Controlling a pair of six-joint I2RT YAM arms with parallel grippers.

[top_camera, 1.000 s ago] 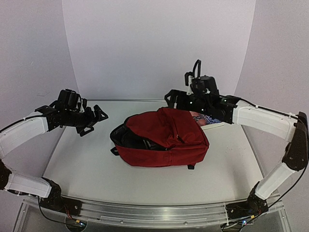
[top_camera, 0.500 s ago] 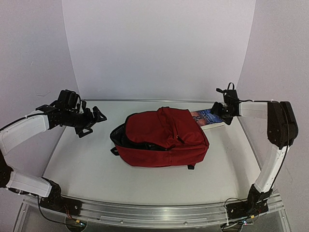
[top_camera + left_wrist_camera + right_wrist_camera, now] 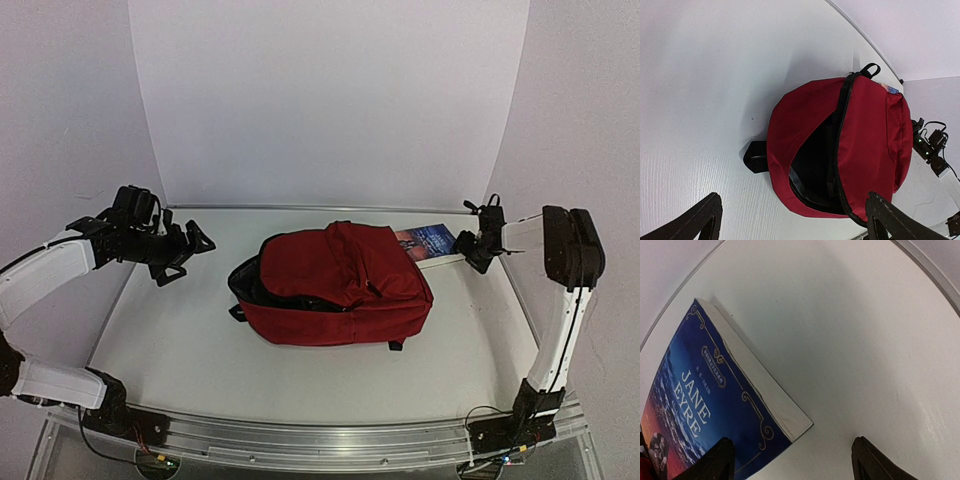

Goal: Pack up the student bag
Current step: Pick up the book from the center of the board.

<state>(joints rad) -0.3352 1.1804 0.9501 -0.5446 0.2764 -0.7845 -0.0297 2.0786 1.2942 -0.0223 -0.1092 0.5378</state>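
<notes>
The dark-red student bag (image 3: pixel 340 285) lies on its side mid-table, its zipped mouth gaping toward the left; the left wrist view shows its dark inside (image 3: pixel 815 165). A blue paperback titled Jane Eyre (image 3: pixel 430 243) lies flat at the bag's far right, partly tucked behind it, and fills the left of the right wrist view (image 3: pixel 705 410). My right gripper (image 3: pixel 468 246) is open and empty, low over the book's right corner. My left gripper (image 3: pixel 195 245) is open and empty, held above the table left of the bag.
The white table (image 3: pixel 200 340) ends at a curved white backdrop close behind the book. A black strap buckle (image 3: pixel 756 156) sticks out from the bag's near left side. The metal rail (image 3: pixel 320 440) runs along the front edge.
My right arm has swung from over the bag's top out to the far right and dropped down beside the book. My left gripper has drawn back slightly to the left.
</notes>
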